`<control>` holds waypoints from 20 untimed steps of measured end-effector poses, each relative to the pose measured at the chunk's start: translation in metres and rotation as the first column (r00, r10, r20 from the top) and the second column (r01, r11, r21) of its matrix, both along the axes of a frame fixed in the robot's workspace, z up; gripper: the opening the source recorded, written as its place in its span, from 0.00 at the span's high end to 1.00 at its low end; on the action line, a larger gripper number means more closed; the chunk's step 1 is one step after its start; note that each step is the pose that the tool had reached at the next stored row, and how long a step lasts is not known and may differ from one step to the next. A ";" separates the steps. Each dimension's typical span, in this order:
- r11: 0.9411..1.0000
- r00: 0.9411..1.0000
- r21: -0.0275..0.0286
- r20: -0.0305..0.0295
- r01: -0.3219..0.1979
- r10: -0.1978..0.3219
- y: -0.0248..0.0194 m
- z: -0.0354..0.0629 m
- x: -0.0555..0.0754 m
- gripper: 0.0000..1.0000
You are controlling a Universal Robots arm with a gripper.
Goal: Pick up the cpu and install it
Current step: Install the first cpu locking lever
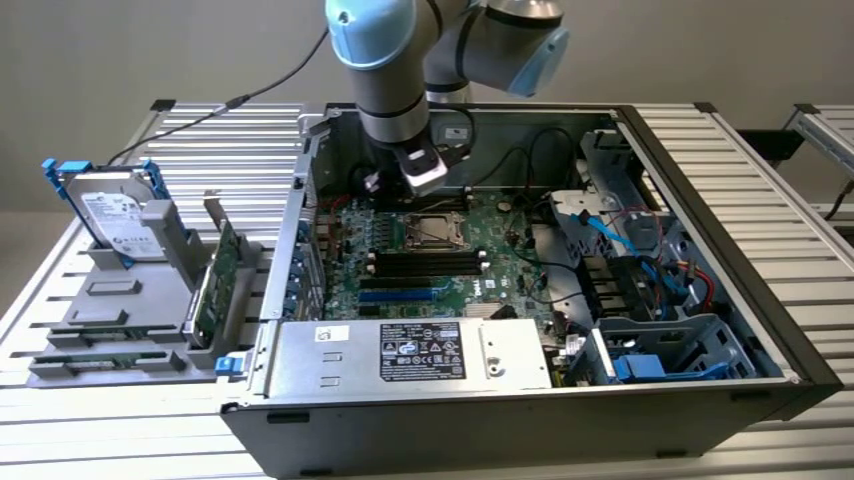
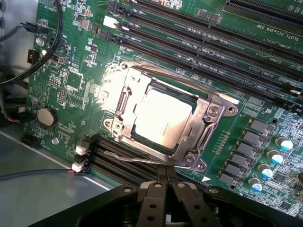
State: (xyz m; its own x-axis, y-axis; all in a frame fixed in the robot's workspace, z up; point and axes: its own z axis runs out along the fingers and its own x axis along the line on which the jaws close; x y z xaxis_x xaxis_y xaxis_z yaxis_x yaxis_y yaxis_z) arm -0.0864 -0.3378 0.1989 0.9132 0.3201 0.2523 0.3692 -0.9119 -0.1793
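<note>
Motherboard (image 2: 71, 80) in open case (image 1: 781, 345): cpu (image 2: 161, 118) lies in socket (image 2: 210, 111); tool (image 2: 165, 187) near socket edge, fingers (image 2: 152, 201) pressed together, empty. Best stay square, gentle pressure.

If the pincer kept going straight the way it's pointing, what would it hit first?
The pincer would probably meet the green circuit board, at the black memory slots beside the silver socket frame holding the shiny square cpu; depth is unclear.

a robotics lab bench — an opened desktop computer case (image 1: 467, 440) sits on slatted aluminium-profile tables (image 1: 761, 170), with a grey parts fixture (image 1: 120, 295) holding a hard drive (image 1: 114, 215) beside the case.
</note>
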 end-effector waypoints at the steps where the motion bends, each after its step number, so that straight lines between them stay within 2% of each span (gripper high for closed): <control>1: 1.000 1.000 0.000 0.000 0.000 0.000 0.0000 0.0000 0.000 0.89; 20: 1.000 1.000 0.000 0.000 0.000 0.000 0.0000 -0.0018 0.004 0.89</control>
